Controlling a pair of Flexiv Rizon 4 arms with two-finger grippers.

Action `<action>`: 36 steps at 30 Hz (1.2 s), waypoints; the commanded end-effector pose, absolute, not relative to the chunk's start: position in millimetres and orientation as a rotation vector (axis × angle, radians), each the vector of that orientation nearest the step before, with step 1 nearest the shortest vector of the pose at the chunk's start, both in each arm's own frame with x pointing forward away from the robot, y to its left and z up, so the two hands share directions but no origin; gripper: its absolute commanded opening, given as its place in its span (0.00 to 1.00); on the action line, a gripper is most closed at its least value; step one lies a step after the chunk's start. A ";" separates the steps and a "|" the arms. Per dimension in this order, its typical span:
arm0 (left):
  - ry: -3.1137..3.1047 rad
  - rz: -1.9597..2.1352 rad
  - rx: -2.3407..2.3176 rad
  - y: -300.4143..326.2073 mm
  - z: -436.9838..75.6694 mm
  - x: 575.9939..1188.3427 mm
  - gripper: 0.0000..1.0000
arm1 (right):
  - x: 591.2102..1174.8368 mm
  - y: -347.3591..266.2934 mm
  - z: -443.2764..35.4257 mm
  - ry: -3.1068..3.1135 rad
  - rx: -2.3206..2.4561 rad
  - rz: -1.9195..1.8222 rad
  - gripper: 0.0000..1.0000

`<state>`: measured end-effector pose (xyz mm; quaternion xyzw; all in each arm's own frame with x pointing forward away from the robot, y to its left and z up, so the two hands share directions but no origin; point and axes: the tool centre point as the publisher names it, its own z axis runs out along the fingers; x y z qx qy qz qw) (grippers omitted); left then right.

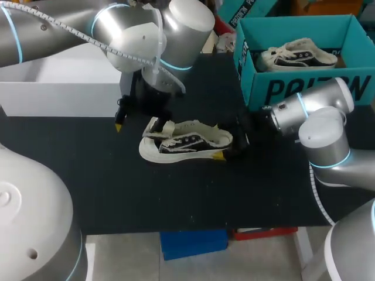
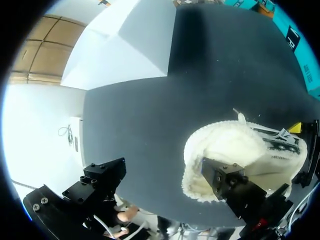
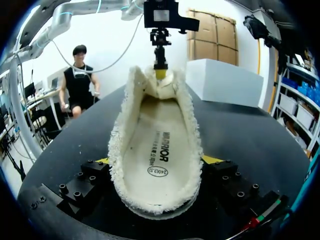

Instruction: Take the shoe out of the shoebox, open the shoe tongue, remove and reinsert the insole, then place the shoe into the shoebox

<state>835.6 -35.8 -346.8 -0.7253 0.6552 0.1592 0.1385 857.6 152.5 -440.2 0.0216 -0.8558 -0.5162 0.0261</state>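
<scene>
A black-and-white shoe [image 1: 181,145] lies on the black table, laces toward the head view. A cream insole [image 3: 157,160] lies inside its fleecy edges, printed face showing, the shoe's tongue raised at the far end. My right gripper [image 3: 157,161] comes in from the shoe's right end, with a finger against each side; it is shut on the shoe. My left gripper [image 1: 143,120] hangs over the opposite end with its fingers wide apart. In the left wrist view the shoe's rounded tongue [image 2: 225,150] lies by one finger [image 2: 235,190], and nothing is gripped.
The teal shoebox [image 1: 316,88] stands open at the back right with a second shoe [image 1: 299,54] inside it. A white box [image 1: 58,88] sits at the back left, close behind my left arm. Bare black tabletop [image 1: 176,199] runs along the front.
</scene>
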 end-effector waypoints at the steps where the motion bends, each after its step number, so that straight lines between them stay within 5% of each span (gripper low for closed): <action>1: 1.966 0.404 -2.115 -28.9 -350.6 835.7 1.00 | 856.8 153.4 -444.5 -2.645 0.064 -1.595 0.00; 10: 2.698 -0.172 -1.879 -30.7 -283.9 824.7 1.00 | 856.8 153.4 -444.5 -2.645 0.064 -1.595 0.00; 11: 2.830 -0.244 -1.749 -33.6 -274.5 821.1 0.93 | 856.8 153.4 -444.5 -2.645 0.064 -1.595 0.00; 12: 2.935 -0.291 -1.646 -36.4 -268.0 818.3 0.42 | 856.8 153.4 -444.5 -2.645 0.064 -1.595 0.00; 13: 2.967 -0.306 -1.606 -37.3 -266.0 817.0 0.35 | 856.8 153.4 -444.5 -2.645 0.064 -1.595 0.00; 14: 3.116 -0.368 -1.344 -43.9 -256.5 809.2 0.00 | 856.8 153.4 -444.5 -2.645 0.064 -1.595 0.00; 18: 3.394 -0.379 -0.655 -62.1 -246.1 798.7 0.00 | 856.8 153.4 -444.5 -2.645 0.064 -1.595 0.00; 24: 3.439 -0.345 -0.241 -86.0 -244.6 805.3 0.00 | 856.8 153.4 -444.5 -2.645 0.064 -1.595 0.00; 36: 3.443 -0.349 -0.220 -86.0 -244.6 805.3 0.00 | 856.8 153.4 -444.5 -2.645 0.064 -1.595 0.00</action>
